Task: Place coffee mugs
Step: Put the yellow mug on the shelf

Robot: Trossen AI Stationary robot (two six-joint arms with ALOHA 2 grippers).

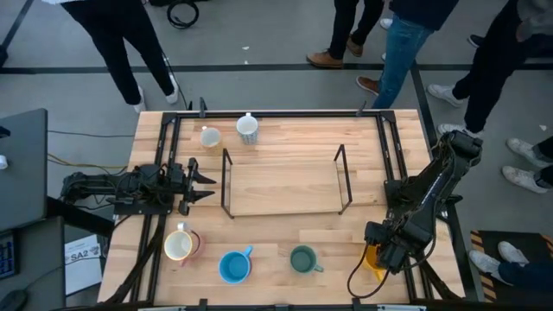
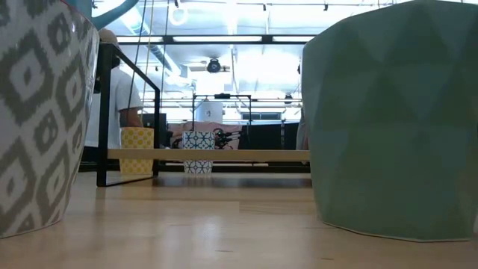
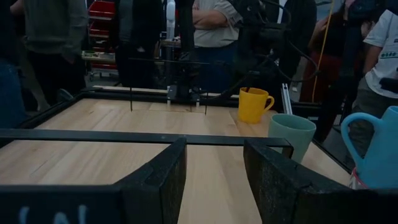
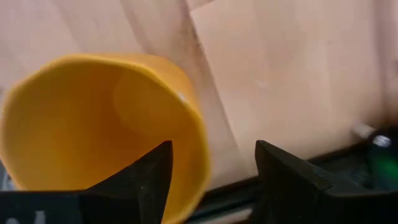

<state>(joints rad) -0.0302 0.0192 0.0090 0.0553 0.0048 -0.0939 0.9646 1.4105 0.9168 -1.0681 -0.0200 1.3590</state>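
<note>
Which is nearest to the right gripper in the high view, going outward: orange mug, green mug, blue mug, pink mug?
From the right gripper:
1. Orange mug, right at it, near edge.
2. Green mug, to its left.
3. Blue mug, further left.
4. Pink mug, near the left arm.

The right gripper (image 1: 382,257) hangs over the orange mug (image 1: 374,259) at the tabletop's (image 1: 285,147) near-right corner; the left gripper (image 1: 200,184) waits beside the rack (image 1: 285,181).

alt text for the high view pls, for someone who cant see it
Overhead view of a wooden table: the right gripper is down over an orange mug at the near right edge. The left gripper, jaws open, waits beside a black wire rack. Five more mugs stand around the rack; people stand beyond the table.
</note>
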